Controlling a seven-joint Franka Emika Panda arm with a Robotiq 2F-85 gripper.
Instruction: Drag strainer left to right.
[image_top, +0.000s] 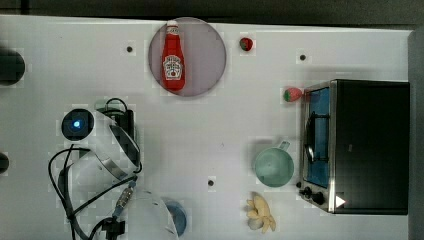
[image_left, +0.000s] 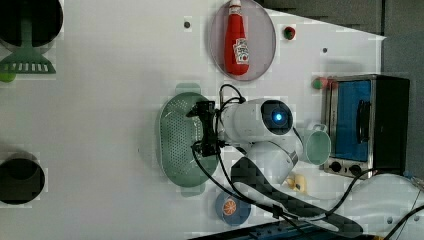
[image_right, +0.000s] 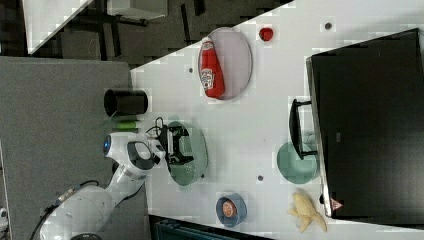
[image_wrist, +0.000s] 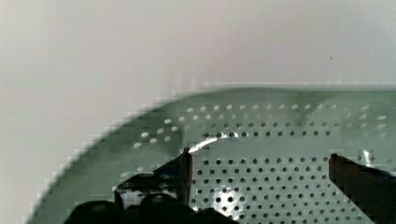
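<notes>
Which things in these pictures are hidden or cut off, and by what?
- Pale mint-green oval plastic strainer: the top view has the white arm covering it.
- Open tool: the wrist view leaves contact with the strainer's holed bottom unclear.
- Small blue bowl: in the top view, partly under the arm.

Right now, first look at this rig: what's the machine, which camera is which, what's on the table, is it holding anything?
It is a single white robot arm with a two-finger claw. Three fixed cameras look down on a white table from different sides; the fourth sits on the wrist and looks past the claw.

The claw is open and hangs over the inside of the pale green strainer, with its perforated floor seen close up in the wrist view. It grips nothing.

Also on the table: a ketchup bottle lying on a grey-purple plate, a green cup beside a toaster oven, two strawberries, a banana and a small blue bowl.
</notes>
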